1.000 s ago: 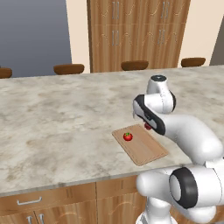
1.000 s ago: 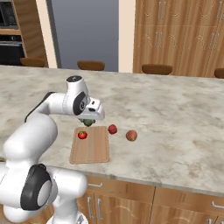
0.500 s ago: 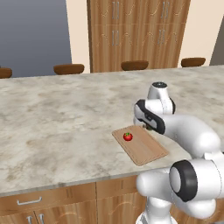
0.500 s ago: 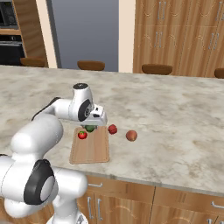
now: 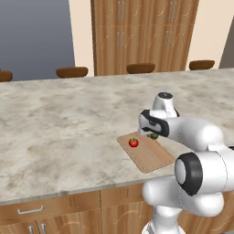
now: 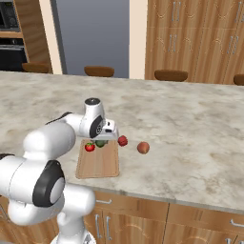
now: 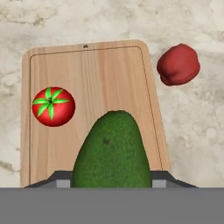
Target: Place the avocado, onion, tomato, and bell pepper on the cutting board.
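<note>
While clamped in the gripper (image 7: 112, 186) above the cutting board (image 7: 94, 74), 1 dark green, pear-shaped avocado (image 7: 111, 151).

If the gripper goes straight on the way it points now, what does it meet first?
Most likely the cutting board. The gripper, shut on the avocado, points down at bare wood beside the tomato. How high it is above the board is unclear.
</note>
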Robot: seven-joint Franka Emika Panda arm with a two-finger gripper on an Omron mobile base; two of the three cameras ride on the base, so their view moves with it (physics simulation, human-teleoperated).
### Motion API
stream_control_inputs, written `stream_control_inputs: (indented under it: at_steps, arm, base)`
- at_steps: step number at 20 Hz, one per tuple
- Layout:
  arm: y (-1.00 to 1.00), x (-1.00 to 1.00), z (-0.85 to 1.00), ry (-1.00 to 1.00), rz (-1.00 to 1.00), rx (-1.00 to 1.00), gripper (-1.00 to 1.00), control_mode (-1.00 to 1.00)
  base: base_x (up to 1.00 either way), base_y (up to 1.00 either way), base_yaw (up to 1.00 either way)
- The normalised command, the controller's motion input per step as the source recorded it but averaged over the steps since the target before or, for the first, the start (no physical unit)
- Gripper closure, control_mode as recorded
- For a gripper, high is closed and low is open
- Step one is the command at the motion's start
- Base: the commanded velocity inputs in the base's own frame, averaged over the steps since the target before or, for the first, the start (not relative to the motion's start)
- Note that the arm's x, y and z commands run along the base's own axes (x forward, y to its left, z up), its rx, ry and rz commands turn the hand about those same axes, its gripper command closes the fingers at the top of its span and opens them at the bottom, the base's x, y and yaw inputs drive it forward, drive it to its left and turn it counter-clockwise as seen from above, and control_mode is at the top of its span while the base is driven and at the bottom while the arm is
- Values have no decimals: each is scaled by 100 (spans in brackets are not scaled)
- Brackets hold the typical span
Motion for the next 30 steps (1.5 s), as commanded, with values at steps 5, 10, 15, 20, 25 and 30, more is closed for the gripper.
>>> stream_control_inputs:
  at_steps: [5,10,15,20,25,30]
  arm:
    - [0,30,-21,0,4,2,100,-100]
    - [0,33,-27,0,1,2,100,-100]
    - [0,25,-29,2,0,0,100,-100]
    - [-1,21,-33,4,0,1,100,-100]
    - [-8,23,-34,5,0,1,100,-100]
    - [-1,23,-32,4,0,0,100,-100]
  base:
    - [0,0,0]
    - [0,0,0]
    - [0,0,0]
    - [0,0,0]
    - [0,0,0]
    - [0,0,0]
